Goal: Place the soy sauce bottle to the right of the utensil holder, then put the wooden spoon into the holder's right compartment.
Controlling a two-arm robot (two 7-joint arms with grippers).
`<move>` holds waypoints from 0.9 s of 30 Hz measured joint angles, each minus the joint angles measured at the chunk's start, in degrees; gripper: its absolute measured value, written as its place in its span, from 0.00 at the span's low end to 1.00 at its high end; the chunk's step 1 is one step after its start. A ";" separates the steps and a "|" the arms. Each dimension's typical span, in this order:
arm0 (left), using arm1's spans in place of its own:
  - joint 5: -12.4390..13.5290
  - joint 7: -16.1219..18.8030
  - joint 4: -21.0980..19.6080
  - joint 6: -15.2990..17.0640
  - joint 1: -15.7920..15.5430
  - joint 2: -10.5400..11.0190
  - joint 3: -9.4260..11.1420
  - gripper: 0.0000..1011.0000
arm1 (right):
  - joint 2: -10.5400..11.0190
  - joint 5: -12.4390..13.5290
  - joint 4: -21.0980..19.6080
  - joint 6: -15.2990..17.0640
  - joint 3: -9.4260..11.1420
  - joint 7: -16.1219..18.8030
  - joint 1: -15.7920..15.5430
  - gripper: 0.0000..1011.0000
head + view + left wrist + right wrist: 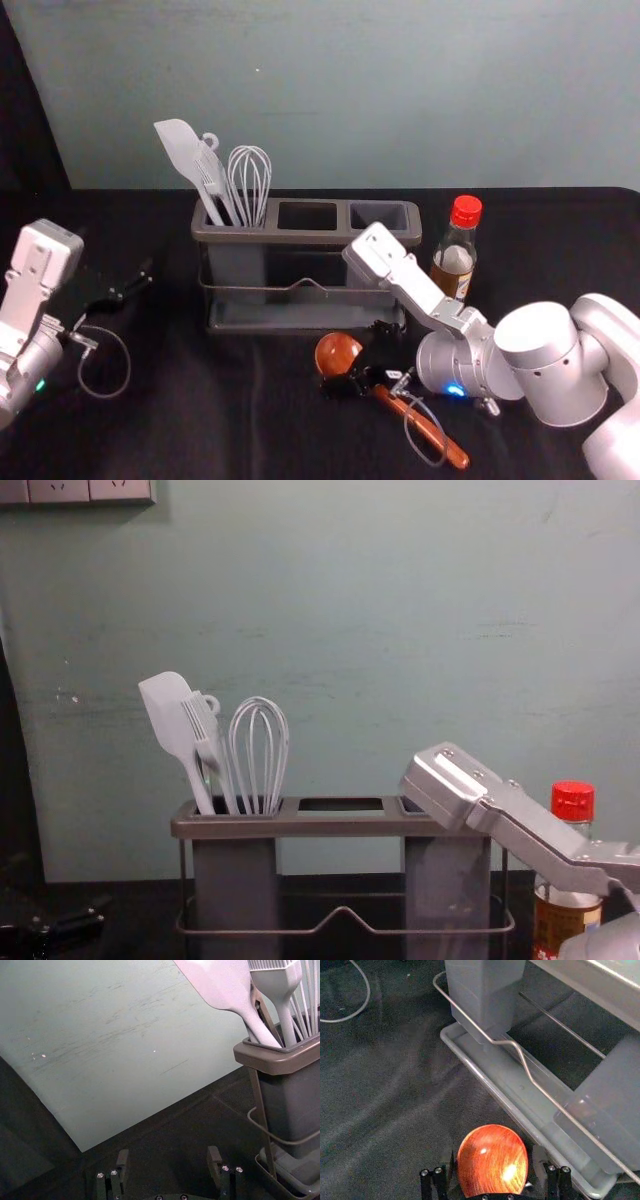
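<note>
- Wooden spoon [422, 423] lies in front of the utensil holder [300, 238], bowl end closer, handle slanting rightward toward the robot.
- Right claw [494, 1154] is nearer: spread, 2 fingers flanking the bowl, no grip imo.
- Left claw [168, 1152] idles left of holder, wide, empty.

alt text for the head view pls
Right gripper at a wooden spoon lying on black cloth. Behind them, a utensil holder has pale utensils in its left compartment; a red-capped bottle stands right of it, the left gripper left.
</note>
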 joint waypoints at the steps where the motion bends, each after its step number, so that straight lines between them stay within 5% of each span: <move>1: 0.00 0.00 0.00 0.00 0.00 0.00 0.00 1.00 | -0.07 -0.02 0.06 -0.03 0.00 0.01 0.02 0.99; 27: 0.00 0.00 0.00 0.00 0.00 0.00 0.00 1.00 | -0.74 -0.62 0.70 0.17 -0.22 0.21 0.26 0.99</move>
